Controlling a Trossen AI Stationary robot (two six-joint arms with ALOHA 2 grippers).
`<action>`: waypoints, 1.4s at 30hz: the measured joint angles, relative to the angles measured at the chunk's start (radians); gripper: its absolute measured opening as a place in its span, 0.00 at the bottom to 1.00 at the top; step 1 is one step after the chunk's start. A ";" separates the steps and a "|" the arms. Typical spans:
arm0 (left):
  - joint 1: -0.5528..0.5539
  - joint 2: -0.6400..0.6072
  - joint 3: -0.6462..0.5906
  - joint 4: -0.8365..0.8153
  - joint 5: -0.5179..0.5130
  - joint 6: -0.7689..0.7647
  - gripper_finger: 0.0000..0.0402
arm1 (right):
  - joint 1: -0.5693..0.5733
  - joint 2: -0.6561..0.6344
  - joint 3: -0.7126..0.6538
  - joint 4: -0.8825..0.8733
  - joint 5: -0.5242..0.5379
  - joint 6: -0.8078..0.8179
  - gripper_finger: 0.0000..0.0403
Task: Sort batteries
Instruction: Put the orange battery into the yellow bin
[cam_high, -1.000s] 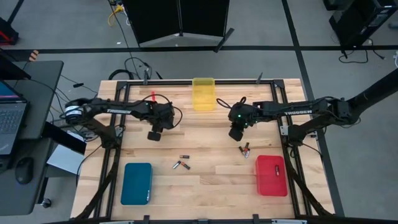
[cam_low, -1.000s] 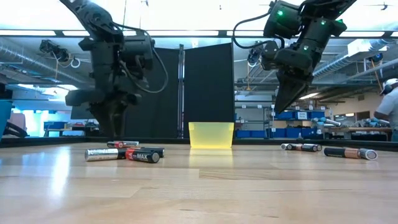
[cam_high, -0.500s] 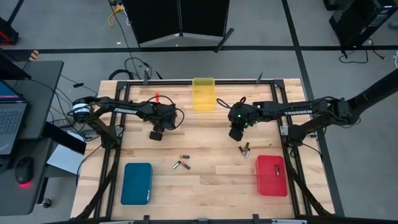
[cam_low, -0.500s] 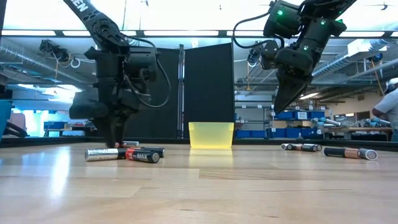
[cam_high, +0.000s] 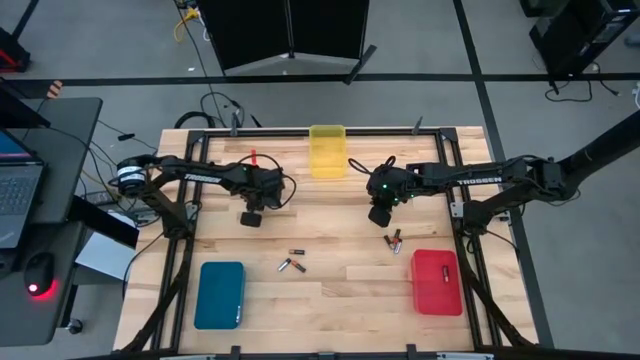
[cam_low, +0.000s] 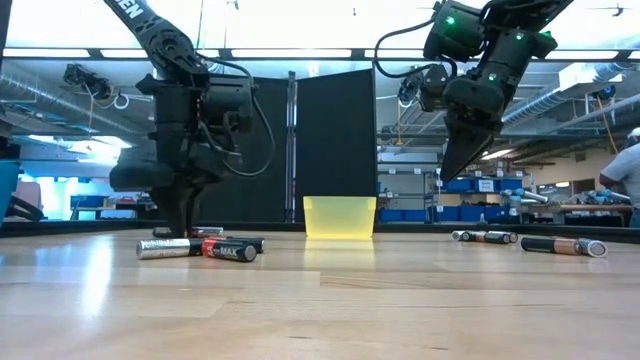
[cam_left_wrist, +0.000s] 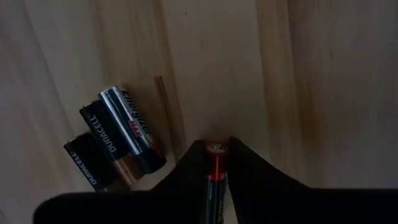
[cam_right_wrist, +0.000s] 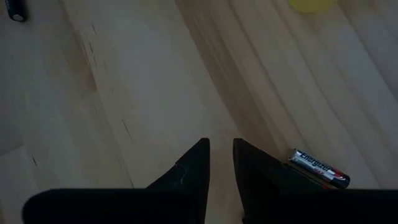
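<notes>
The left gripper (cam_left_wrist: 217, 162) is squeezing a red battery (cam_left_wrist: 215, 180) that is lying lengthwise between its fingers, low over the table (cam_high: 330, 300). The right gripper (cam_right_wrist: 221, 163) is hanging nearly closed, probably empty, beside another battery (cam_right_wrist: 319, 168).

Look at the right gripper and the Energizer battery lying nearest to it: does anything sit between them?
Another battery does, partly hidden by the finger. The right gripper hangs above bare wood with nothing between its fingers, and the Energizer battery lies on the table just beside one fingertip, with another, darker cell partly showing between them.
</notes>
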 joint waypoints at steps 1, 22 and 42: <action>-0.003 0.000 0.000 0.000 0.006 -0.009 0.11 | 0.000 0.000 0.000 0.000 0.000 0.000 0.20; 0.066 0.025 0.448 -0.244 0.118 -0.152 0.11 | 0.060 -0.070 0.000 -0.048 -0.008 0.029 0.17; 0.208 0.548 1.224 -0.332 0.226 -0.019 0.11 | 0.071 -0.118 0.000 -0.053 0.010 0.026 0.15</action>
